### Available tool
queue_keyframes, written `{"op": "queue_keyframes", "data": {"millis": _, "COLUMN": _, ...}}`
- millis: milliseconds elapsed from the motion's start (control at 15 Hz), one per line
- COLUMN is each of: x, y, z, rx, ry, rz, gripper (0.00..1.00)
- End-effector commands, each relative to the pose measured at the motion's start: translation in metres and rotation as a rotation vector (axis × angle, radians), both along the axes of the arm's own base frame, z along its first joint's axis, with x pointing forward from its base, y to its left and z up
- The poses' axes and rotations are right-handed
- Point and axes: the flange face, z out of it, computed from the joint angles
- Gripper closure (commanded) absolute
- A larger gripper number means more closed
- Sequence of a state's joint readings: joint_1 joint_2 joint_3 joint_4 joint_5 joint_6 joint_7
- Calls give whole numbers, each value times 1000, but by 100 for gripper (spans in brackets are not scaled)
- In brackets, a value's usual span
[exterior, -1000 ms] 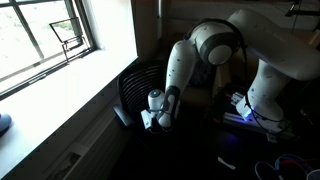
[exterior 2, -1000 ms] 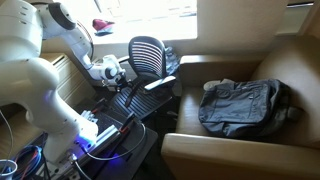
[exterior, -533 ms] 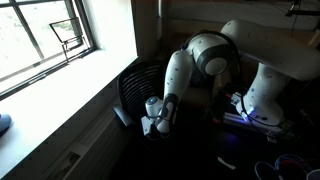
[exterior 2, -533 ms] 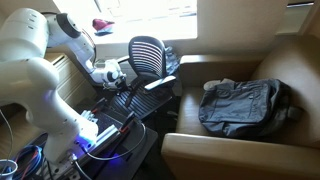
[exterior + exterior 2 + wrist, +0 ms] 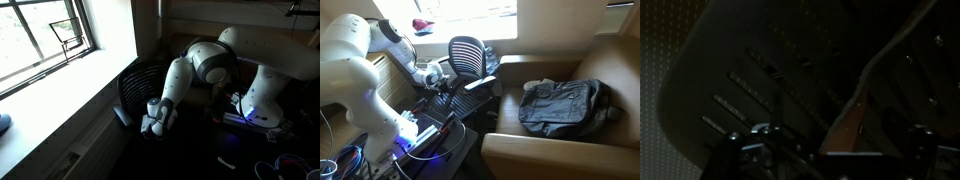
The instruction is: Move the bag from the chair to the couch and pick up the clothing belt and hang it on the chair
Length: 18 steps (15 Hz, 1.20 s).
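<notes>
1. Currently the bag (image 5: 565,105) lies slumped on the couch (image 5: 610,70) cushion, well apart from the chair (image 5: 467,55).
2. The gripper (image 5: 443,84) hangs low over the chair's slatted seat, jaws spread, holding nothing.
3. In the dim wrist view, a narrow strip, apparently the clothing belt (image 5: 855,115), crosses the seat.

The bag (image 5: 565,105) lies flat on the couch (image 5: 528,150) seat. The chair (image 5: 468,55) stands just beside the couch.
</notes>
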<state>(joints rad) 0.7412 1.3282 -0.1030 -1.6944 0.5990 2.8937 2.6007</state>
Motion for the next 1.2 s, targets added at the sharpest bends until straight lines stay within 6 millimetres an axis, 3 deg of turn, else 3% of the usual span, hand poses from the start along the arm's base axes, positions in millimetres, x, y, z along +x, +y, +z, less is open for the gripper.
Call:
{"op": "queue_keyframes", "data": {"millis": 0, "x": 12, "y": -13, "z": -19, "rx": -55, "ry": -80, "rz": -129, "gripper": 0}}
{"op": "queue_keyframes", "data": {"millis": 267, "x": 32, "y": -43, "z": 6, "rx": -166, "ry": -255, "rz": -235, "gripper": 0}}
{"op": "queue_keyframes", "data": {"millis": 333, "x": 24, "y": -39, "z": -2, "rx": -130, "ry": -185, "rz": -222, "gripper": 0}}
{"op": "queue_keyframes", "data": {"millis": 467, "x": 30, "y": -40, "z": 9, "rx": -158, "ry": -244, "rz": -225, "gripper": 0}}
{"op": "queue_keyframes", "data": {"millis": 533, "x": 39, "y": -20, "z": 15, "rx": -50, "ry": -230, "rz": -130, "gripper": 0}}
{"op": "queue_keyframes", "data": {"millis": 733, "x": 33, "y": -4, "z": 7, "rx": -22, "ry": -284, "rz": 41, "gripper": 0}}
{"op": "queue_keyframes", "data": {"millis": 1067, "x": 28, "y": -10, "z": -7, "rx": -9, "ry": -292, "rz": 346, "gripper": 0}}
{"op": "queue_keyframes", "data": {"millis": 1133, "x": 28, "y": -8, "z": -5, "rx": -27, "ry": -296, "rz": 259, "gripper": 0}}
